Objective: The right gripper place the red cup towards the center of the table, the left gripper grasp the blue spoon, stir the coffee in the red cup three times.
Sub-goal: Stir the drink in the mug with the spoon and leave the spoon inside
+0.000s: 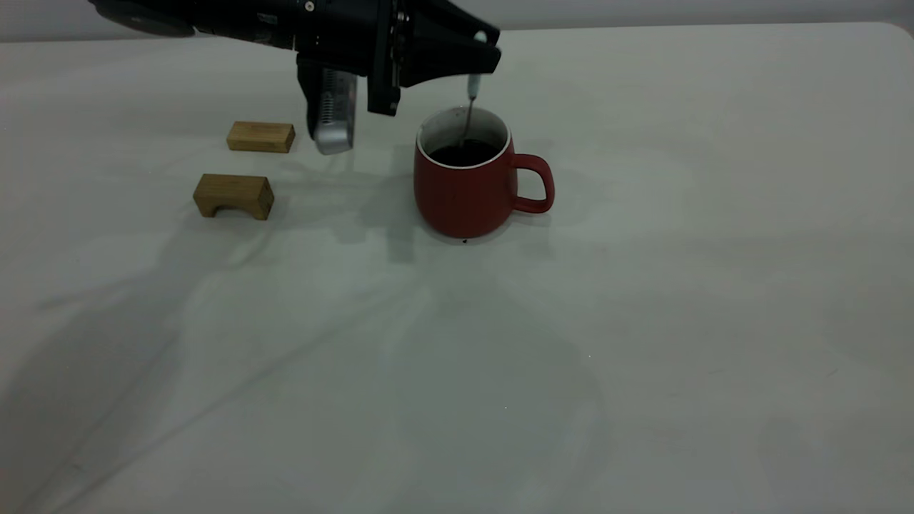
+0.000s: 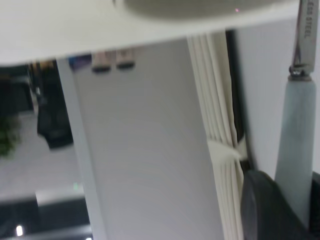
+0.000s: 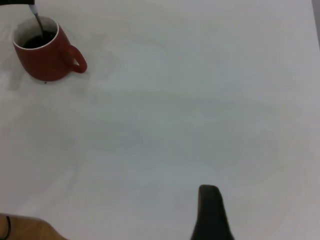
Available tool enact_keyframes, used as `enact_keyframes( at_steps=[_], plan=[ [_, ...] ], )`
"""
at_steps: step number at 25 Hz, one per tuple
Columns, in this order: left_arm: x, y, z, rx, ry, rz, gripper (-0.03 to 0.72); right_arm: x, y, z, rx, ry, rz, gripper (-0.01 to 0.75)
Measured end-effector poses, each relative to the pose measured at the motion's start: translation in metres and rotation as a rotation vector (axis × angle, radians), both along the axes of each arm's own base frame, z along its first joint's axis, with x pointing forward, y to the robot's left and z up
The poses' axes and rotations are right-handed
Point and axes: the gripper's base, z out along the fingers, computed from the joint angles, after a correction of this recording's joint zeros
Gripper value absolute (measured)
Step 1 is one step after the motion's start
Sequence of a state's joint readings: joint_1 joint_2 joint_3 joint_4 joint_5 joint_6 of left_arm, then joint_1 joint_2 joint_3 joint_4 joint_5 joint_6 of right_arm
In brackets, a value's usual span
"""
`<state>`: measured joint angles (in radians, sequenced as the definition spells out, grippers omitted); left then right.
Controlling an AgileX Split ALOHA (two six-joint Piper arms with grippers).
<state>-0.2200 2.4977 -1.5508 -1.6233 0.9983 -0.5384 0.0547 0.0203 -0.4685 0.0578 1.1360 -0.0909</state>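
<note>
The red cup (image 1: 464, 193) stands upright near the middle of the table (image 1: 643, 321), its handle pointing to the right, with dark coffee (image 1: 463, 152) inside. Reaching in from the upper left, my left gripper (image 1: 480, 61) hovers just above the cup and is shut on the pale handle of the blue spoon (image 1: 473, 87). The spoon hangs almost upright, its metal neck dipping into the coffee. In the left wrist view the spoon handle (image 2: 297, 150) runs between the dark jaws of the left gripper (image 2: 292, 210). The right gripper (image 3: 210, 200) is far from the cup (image 3: 47, 57), over bare table.
Two tan wooden blocks lie left of the cup: a flat one (image 1: 260, 136) and an arch-shaped one (image 1: 233, 195). The left arm's silver-grey cylinder (image 1: 334, 114) hangs between the blocks and the cup. A rounded table corner (image 1: 896, 28) shows at the far right.
</note>
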Motion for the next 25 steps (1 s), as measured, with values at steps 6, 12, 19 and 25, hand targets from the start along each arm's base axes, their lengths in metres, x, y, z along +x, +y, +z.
enact_keyframes(
  at_steps=[6,12,19,25],
  plan=[
    [-0.005,-0.001,0.003,-0.062,0.219,0.004,0.178,0.0,0.0,0.0,0.0,0.0,0.0,0.586],
    [-0.007,0.001,-0.006,0.047,0.197,-0.008,0.178,0.0,0.0,0.0,0.0,0.0,0.0,0.586],
    [-0.005,0.001,-0.005,0.045,-0.048,-0.068,0.178,0.0,0.0,0.0,0.0,0.0,0.0,0.586],
    [-0.011,-0.001,0.0,-0.024,0.177,-0.071,0.178,0.0,0.0,0.0,0.0,0.0,0.0,0.586]
  ],
)
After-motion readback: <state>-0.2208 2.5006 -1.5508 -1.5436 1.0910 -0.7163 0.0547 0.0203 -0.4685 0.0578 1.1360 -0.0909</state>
